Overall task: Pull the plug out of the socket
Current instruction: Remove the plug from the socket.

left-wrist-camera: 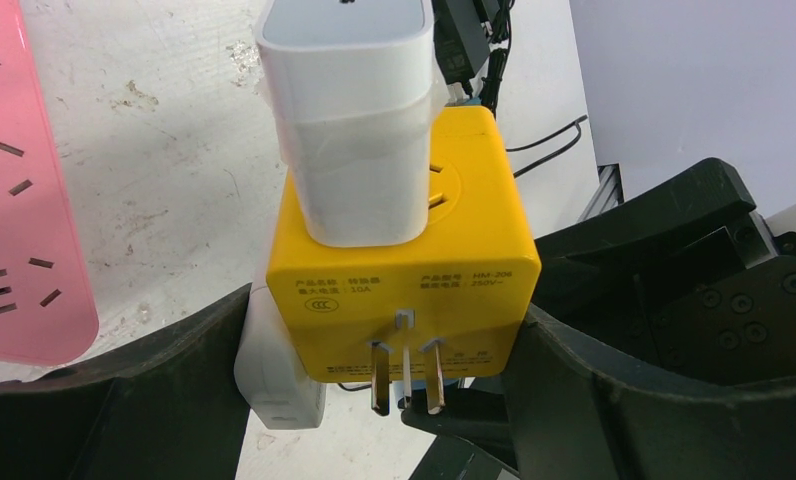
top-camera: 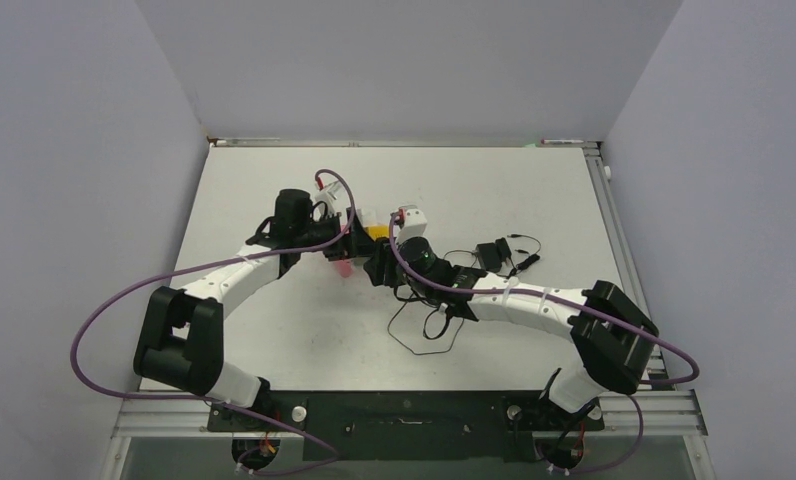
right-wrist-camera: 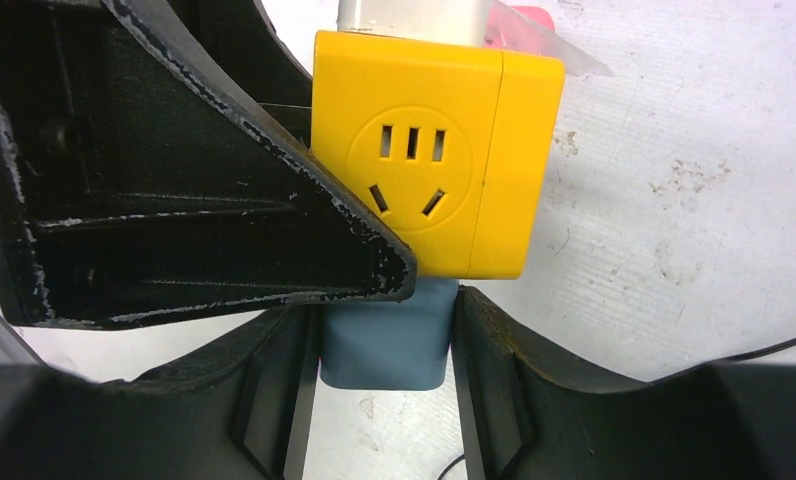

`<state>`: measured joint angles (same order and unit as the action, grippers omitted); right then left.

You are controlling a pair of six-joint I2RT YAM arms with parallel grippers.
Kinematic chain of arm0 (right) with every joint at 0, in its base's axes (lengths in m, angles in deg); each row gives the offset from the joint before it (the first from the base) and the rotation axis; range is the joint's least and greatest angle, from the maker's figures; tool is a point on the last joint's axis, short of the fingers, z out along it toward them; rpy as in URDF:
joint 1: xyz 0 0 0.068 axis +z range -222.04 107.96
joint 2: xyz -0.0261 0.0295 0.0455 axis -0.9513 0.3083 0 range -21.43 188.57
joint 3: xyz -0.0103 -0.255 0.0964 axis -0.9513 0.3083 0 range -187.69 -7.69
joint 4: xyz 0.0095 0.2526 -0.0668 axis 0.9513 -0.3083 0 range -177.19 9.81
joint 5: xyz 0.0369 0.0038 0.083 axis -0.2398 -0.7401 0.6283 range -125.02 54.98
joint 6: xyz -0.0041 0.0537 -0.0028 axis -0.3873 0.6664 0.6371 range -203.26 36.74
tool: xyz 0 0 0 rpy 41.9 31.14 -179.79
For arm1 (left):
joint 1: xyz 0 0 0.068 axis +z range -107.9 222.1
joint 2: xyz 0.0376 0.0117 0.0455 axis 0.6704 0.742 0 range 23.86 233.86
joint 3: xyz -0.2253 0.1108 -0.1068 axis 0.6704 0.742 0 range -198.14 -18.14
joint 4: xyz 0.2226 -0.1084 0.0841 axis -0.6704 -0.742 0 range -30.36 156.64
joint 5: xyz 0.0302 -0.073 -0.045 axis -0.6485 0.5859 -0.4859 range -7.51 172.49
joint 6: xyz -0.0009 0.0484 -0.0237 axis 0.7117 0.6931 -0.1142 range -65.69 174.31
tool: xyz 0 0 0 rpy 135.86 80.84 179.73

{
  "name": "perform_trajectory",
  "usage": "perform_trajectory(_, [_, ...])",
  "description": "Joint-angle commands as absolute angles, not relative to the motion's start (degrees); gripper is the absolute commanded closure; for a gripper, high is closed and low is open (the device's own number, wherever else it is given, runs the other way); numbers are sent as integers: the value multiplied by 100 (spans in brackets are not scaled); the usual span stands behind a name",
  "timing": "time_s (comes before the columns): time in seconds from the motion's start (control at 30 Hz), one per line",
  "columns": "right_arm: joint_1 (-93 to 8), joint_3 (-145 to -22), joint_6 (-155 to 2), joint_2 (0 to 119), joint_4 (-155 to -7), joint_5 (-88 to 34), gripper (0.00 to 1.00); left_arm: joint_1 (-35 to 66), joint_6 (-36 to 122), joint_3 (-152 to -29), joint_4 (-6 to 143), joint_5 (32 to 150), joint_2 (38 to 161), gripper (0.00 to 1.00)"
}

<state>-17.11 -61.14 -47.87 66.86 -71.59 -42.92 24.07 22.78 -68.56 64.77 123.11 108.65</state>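
Observation:
A yellow cube socket (left-wrist-camera: 404, 280) is held off the table between my left gripper's fingers (left-wrist-camera: 614, 400). My left gripper (left-wrist-camera: 384, 345) is shut on it, one finger pressing a white plug (left-wrist-camera: 274, 375) on the cube's side. Another white plug (left-wrist-camera: 349, 130) sticks out of a further face. A grey-blue plug (right-wrist-camera: 384, 335) sits against the cube's underside (right-wrist-camera: 424, 160). My right gripper (right-wrist-camera: 384, 345) is shut on that plug. In the top view the cube (top-camera: 376, 231) hangs mid-table between the left gripper (top-camera: 352, 232) and right gripper (top-camera: 386, 262).
A pink power strip (left-wrist-camera: 14, 200) lies on the table beside the cube, also seen in the top view (top-camera: 342, 264). A black charger (top-camera: 492, 254) and thin black cable loops (top-camera: 424, 328) lie near the right arm. Walls enclose the table.

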Motion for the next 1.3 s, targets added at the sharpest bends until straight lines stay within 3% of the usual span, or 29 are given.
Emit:
perform_trajectory(0.0, [-1662, -6578, -4313, 6626, -7074, -4734, 95, 2399, 2413, -7070, 6743, 12275, 10813, 100])
perform_trajectory(0.63, [-1647, -6895, -3704, 6835, -7581, -5004, 95, 2399, 2403, -7052, 6752, 12267, 10746, 100])
perform_trajectory(1.27, [-1733, -6261, -5368, 6185, -6369, -3157, 95, 2498, 2727, -7273, 6294, 12416, 10796, 100])
